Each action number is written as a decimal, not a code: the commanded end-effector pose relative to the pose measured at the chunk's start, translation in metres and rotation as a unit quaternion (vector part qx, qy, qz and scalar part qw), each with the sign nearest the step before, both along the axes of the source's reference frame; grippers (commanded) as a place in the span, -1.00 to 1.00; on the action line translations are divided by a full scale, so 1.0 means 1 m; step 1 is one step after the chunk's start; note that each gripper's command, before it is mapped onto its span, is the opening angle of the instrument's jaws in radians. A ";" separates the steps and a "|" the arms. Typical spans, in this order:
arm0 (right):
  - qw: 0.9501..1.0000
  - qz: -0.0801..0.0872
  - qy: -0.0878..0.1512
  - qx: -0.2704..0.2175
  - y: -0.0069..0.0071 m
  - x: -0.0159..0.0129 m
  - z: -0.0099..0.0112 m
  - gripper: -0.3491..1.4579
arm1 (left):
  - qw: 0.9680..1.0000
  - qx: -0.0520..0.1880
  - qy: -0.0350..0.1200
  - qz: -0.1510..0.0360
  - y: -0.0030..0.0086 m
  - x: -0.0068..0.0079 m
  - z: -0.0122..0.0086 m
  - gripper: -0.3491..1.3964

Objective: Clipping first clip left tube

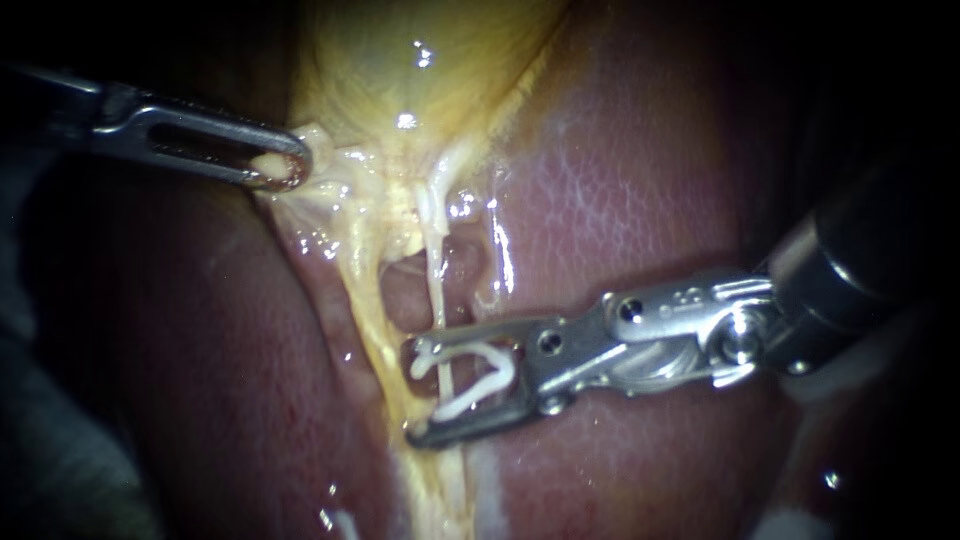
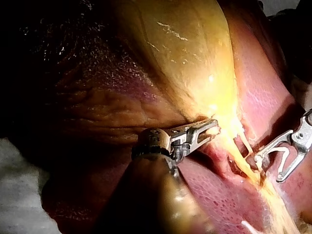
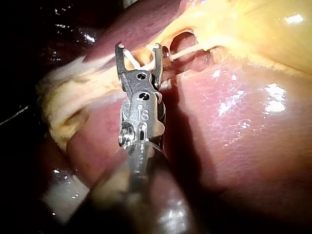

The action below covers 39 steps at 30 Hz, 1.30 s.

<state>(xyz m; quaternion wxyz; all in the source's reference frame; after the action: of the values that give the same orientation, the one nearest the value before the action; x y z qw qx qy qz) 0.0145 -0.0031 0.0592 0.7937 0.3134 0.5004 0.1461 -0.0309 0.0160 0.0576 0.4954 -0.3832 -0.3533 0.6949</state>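
Observation:
My right instrument (image 1: 412, 390) comes in from the right, its jaws spread wide and carrying a white open clip (image 1: 465, 385). A thin pale tube (image 1: 437, 300) runs down behind the open clip and the jaws. A wider yellow strand (image 1: 365, 300) lies to the tube's left, with a small window between them. My left instrument (image 1: 278, 165) has its slotted jaws shut on the pale tissue at the narrow end of the yellow gallbladder (image 1: 420, 70). The right wrist view shows the jaws (image 3: 139, 48) and clip (image 3: 141, 61) in front of the tube (image 3: 187, 51).
Pink-red liver (image 1: 620, 180) surrounds the tubes on both sides, wet and glistening. The left wrist view shows my left instrument (image 2: 207, 129) at the gallbladder (image 2: 185, 58) neck, with the right instrument (image 2: 278, 158) beyond it. Dark background fills the endoscope view's far left.

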 end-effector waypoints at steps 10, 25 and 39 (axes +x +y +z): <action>1.000 0.015 -0.007 0.021 -0.0001 -0.0001 0.0042 -0.06 | 1.000 0.000 0.000 0.000 0.0000 0.0000 0.0000 -1.00; 0.999 0.035 0.002 0.034 -0.0004 0.0029 0.0061 -0.06 | 1.000 0.000 0.000 0.000 0.0001 0.0000 0.0000 -1.00; 0.995 0.033 0.060 0.070 -0.0017 0.0052 0.0048 -0.06 | 1.000 0.000 0.000 0.000 0.0002 0.0000 0.0000 -1.00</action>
<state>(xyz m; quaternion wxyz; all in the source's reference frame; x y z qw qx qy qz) 0.0198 -0.0050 0.0639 0.7296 0.3639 0.5478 0.1876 -0.0310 0.0161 0.0576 0.4959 -0.3830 -0.3531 0.6947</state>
